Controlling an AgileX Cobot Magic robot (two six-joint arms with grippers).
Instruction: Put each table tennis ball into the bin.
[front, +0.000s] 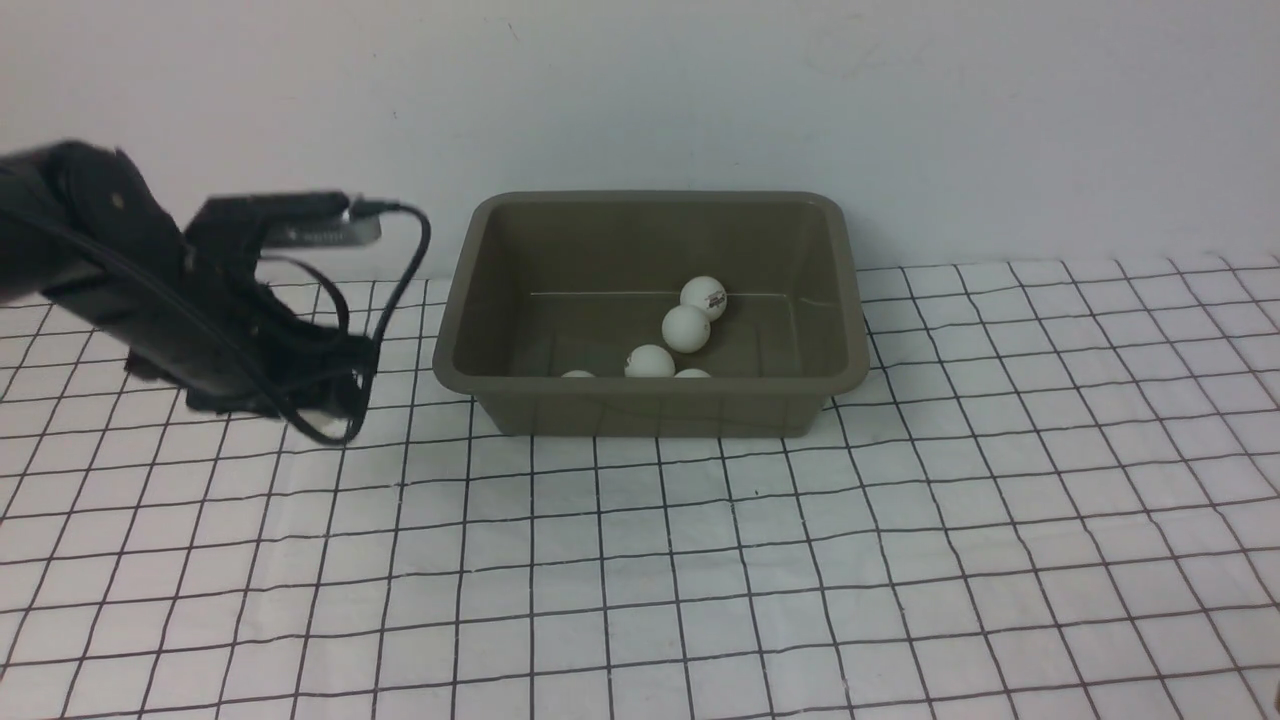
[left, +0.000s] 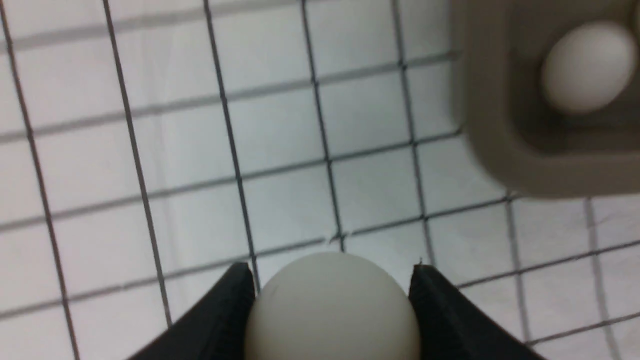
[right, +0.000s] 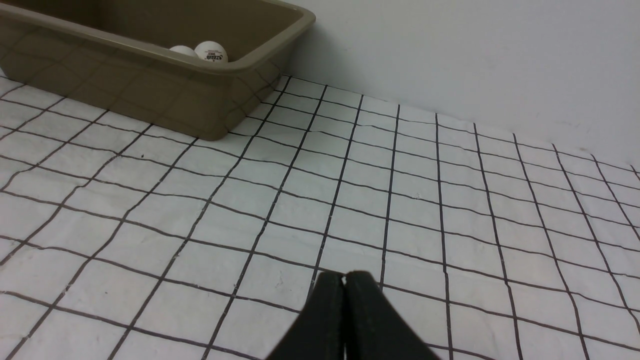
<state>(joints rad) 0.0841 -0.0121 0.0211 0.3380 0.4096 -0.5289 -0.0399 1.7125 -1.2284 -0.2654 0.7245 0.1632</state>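
Rectangular olive-green plastic bin (front: 455, 300) holding five small matte white balls (front: 686, 328), sixth white ball (left: 332, 310) clamped between black fingertips (left: 227, 305) beside it

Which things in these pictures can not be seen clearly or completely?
- Front view: the olive-green plastic bin's near wall hides most of two white table tennis balls.
- Front view: the left gripper's tips are behind its own black body and cables.
- Left wrist view: the held white ball is cut by the frame edge.
- Printed lettering is too small.

Black left arm (front: 150, 290), seemingly looped black cable (front: 395, 290)
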